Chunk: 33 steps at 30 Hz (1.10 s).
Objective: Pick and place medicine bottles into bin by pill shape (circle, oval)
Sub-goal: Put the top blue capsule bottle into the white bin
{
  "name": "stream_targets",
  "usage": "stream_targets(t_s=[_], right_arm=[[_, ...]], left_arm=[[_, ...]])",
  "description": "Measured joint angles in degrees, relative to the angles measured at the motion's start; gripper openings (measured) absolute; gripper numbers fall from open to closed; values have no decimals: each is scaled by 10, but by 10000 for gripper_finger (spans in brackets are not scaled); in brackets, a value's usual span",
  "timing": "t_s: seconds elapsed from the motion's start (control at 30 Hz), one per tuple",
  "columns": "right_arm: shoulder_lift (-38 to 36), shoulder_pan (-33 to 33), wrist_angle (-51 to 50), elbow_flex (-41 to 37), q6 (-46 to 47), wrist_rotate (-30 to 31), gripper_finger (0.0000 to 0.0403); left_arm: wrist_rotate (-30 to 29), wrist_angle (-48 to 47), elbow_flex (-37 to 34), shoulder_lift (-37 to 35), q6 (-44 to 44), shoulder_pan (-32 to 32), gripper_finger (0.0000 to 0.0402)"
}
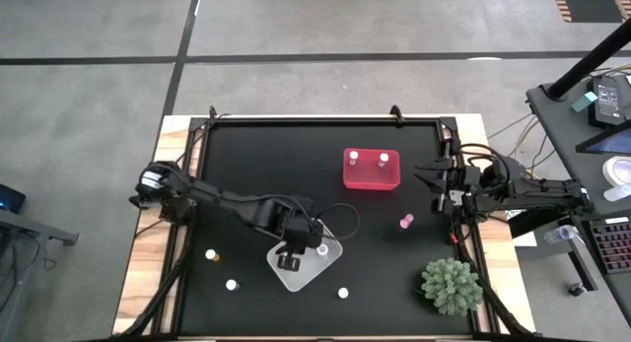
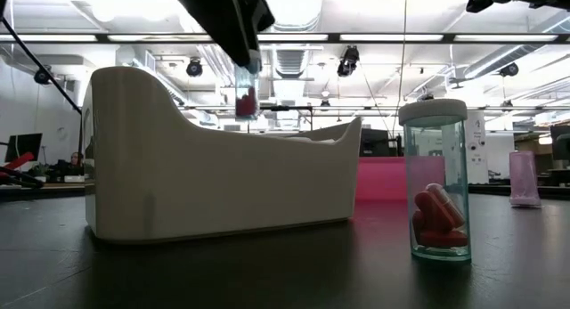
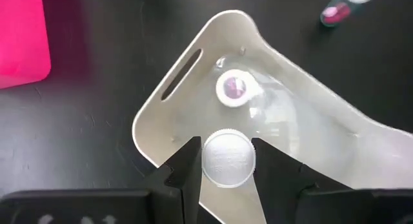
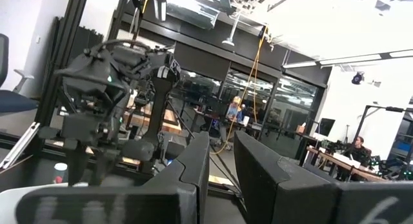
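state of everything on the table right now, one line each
left tool: shut on a white-capped bottle, above the white bin
white bin: one bottle inside
pink bin: two bottles inside
teal bottle: upright, capped, red oval pills inside
pink bottle: standing loose on the mat
right tool: empty, narrow gap, parked at the table's right edge

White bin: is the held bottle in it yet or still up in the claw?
In the claw. The left claw grips the bottle by its cap, above the white bin.

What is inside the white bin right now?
One capped bottle stands inside the white bin. The left gripper holds a second bottle above it, covering part of the floor.
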Motion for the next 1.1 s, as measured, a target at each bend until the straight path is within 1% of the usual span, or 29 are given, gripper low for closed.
stream_targets(t_s=[0.2,0.33,0.53,0.63,0.8,0.9,1.1], right_arm=[[0,0,0,0,5,0,63],[0,0,0,0,3,0,63],[0,0,-2,0,1,0,63],[0,0,-2,0,1,0,63],[0,0,-2,0,1,0,63],[0,0,-2,0,1,0,63],[0,0,-2,0,1,5,63]], left_arm=[[14,31,-28,-3,17,17,103],[23,76,-49,-3,32,25,103],[28,99,-83,-4,35,38,103],[39,134,-104,-4,37,41,103],[46,150,-122,-4,53,45,103],[49,182,-138,-4,64,47,103],[60,187,-151,-4,76,56,103]])
